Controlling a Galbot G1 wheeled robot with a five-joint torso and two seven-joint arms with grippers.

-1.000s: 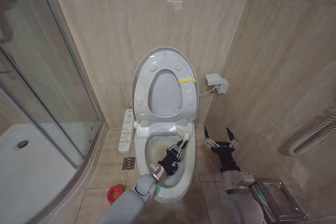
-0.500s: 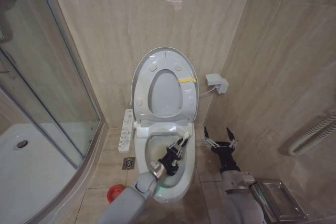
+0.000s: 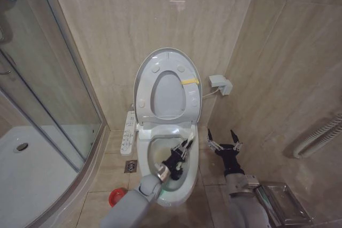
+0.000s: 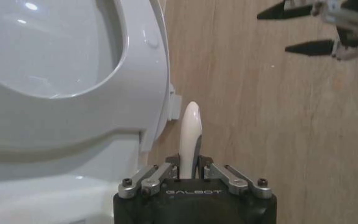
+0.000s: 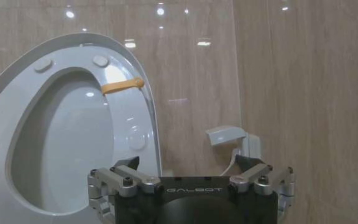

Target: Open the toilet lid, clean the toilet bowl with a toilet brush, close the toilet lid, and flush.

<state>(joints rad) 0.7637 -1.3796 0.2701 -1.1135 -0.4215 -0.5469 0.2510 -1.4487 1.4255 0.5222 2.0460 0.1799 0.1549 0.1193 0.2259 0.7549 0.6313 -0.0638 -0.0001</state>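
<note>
The toilet lid (image 3: pixel 160 60) stands raised against the wall, and the ring seat (image 3: pixel 152 92) with its yellow tag is up against it. My left gripper (image 3: pixel 180 154) is over the stained toilet bowl (image 3: pixel 156 158), shut on the white handle of the toilet brush (image 3: pixel 187 142); the dark bristle head shows in the bowl beside the gripper. In the left wrist view the handle (image 4: pixel 190 126) sticks out from between the shut fingers of the left gripper (image 4: pixel 189 167). My right gripper (image 3: pixel 223 141) hangs open to the right of the bowl, holding nothing. It appears again as the right gripper (image 5: pixel 191 175), facing the lid (image 5: pixel 54 56).
A round red holder (image 3: pixel 114 197) sits on the floor left of the pedestal, near a floor drain (image 3: pixel 131 166). A control panel (image 3: pixel 129 132) juts from the bowl's left side. Glass shower wall (image 3: pixel 53 94) at left; wall box (image 3: pixel 220 84), hose (image 3: pixel 320 134) and metal tray (image 3: pixel 283 204) at right.
My left gripper has barely shifted over the bowl with the brush handle. The right arm, lid and seat have not moved.
</note>
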